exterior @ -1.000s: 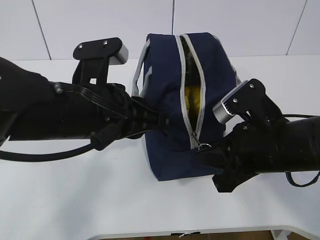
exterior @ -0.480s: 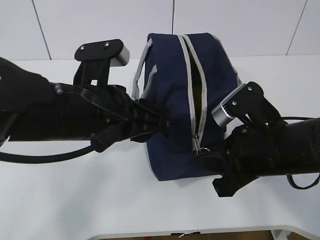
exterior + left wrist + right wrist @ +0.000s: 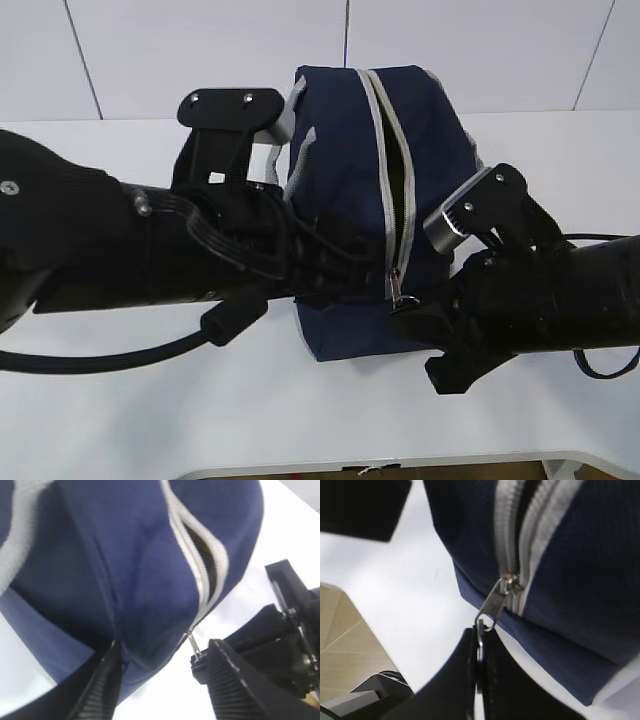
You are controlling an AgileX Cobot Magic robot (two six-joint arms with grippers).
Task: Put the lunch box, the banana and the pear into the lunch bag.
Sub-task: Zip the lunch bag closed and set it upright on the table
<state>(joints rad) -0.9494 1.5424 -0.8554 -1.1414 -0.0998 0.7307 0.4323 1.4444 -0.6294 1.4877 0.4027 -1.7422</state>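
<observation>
Right wrist view shows the right gripper [image 3: 479, 652] clenched on the ring pull [image 3: 481, 625] of the lunch bag [image 3: 370, 210] on the surface [image 3: 150, 400] — left gripper [image 3: 162, 680] released beside it — so pulling could drag the unbraced bag.

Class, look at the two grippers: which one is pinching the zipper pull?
The right gripper: its jaws are shut on the zipper pull at the lunch bag's near end. The left gripper stands open against the bag's side.
</observation>
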